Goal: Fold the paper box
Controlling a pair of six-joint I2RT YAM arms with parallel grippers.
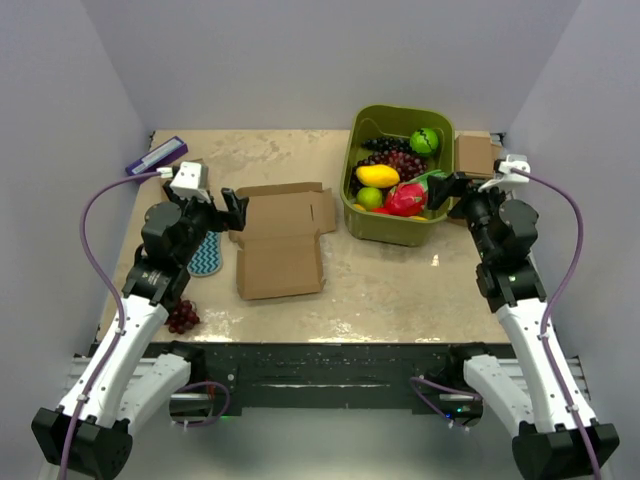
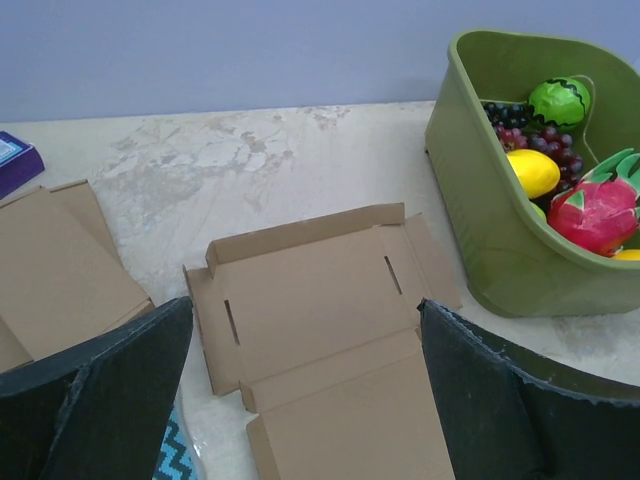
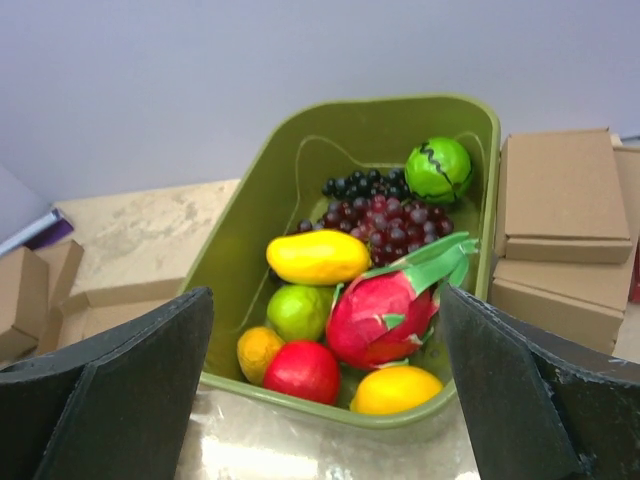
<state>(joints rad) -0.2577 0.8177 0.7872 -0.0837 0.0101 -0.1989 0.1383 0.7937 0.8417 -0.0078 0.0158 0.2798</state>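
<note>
Beside the paper box [image 1: 280, 240], left hand [image 1: 218, 212] spread, box's near end cropped wrist-side; right hand [image 1: 452, 190] spread

- We see a plain brown paper box [image 1: 280, 240].
- We see an olive green bin [image 1: 395, 232], right.
- We note a teal zigzag cloth [image 1: 207, 254], left.
- Far left, a purple packet [image 1: 157, 155].
</note>
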